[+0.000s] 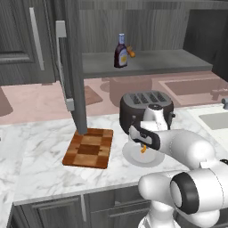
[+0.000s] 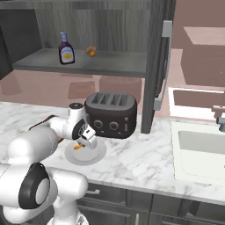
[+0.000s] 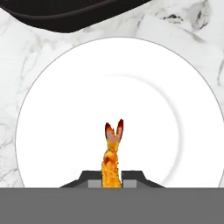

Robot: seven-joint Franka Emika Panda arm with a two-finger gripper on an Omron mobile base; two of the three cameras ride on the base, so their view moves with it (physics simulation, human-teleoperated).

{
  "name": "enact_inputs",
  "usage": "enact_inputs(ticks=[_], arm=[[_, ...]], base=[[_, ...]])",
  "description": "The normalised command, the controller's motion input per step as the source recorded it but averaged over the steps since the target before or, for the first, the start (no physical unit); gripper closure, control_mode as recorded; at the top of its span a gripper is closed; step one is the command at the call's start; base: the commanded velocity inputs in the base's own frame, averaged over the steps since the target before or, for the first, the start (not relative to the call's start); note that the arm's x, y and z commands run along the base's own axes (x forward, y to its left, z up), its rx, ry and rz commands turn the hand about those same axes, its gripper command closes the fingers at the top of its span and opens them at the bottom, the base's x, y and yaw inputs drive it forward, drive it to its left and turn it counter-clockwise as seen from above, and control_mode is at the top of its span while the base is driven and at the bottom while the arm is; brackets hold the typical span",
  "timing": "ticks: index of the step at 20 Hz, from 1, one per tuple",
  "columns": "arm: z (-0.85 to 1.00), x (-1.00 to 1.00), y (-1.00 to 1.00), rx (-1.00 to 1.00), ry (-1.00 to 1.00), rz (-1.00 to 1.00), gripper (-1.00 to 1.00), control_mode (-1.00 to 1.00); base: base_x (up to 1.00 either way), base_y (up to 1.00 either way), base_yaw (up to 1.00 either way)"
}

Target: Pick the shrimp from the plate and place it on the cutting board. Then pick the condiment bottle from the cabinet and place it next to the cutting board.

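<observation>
While above the plate [image 3: 52, 109], the claw [image 3: 111, 177] grips the shrimp [image 3: 112, 157].

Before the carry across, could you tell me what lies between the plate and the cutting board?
Bare marble counter separates the plate from the cutting board, seen in the left base view.

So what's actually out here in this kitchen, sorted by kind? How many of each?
Food: 2, the shrimp pinched in the shut end effector over the plate, and a small orange piece on the cabinet shelf
Bottles: 1, the condiment bottle
Dishes: 1, the plate
Boards: 1, the cutting board
Appliances: 1, the toaster
Total: 6
</observation>
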Motion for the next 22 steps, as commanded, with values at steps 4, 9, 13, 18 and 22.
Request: enact_inputs(ticks=[4, 9, 13, 18, 22], arm=[[0.08, 0.0, 0.25, 0.02, 0.0, -0.03, 1.0, -1.0], [0.08, 0.0, 0.3, 0.02, 0.0, -0.03, 1.0, -1.0], [0.08, 0.0, 0.32, 0.01, 0.0, -0.03, 1.0, -1.0], [0.08, 0.0, 0.35, 0.0, 0.0, -0.04, 1.0, -1.0], [0.08, 0.0, 0.35, 0.0, 0.0, -0.04, 1.0, -1.0]], base=[[0.0, 0.0, 0.0], [0.0, 0.0, 0.0], [0.0, 0.0, 0.0], [0.0, 0.0, 0.0], [0.0, 0.0, 0.0]])
